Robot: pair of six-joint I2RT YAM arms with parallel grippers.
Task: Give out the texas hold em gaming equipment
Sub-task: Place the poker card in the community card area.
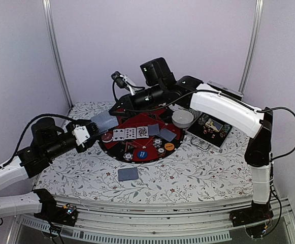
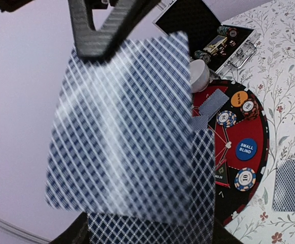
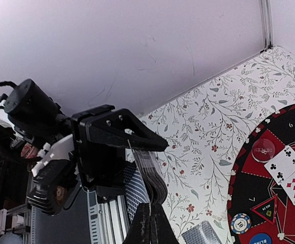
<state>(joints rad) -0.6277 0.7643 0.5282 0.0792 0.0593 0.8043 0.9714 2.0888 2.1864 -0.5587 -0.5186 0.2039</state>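
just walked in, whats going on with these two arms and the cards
The arms are dealing poker cards. The left gripper holds the deck backs up over the table's left side. The right arm stretches across, with the right gripper shut on a single card at the deck. Three face-up cards, two face-down cards and chips lie on the round mat. One lone card lies on the cloth.

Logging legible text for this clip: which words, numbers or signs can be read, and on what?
"SMALL BLIND": blue disc on the mat.
"10": striped-edge chip at the mat's rim.
"10", less sharp: second striped-edge chip.
Too blurred: print on the orange disc.
Too small: items in the case; indices on the face-up cards.
No text: lattice backs of the held playing cards.
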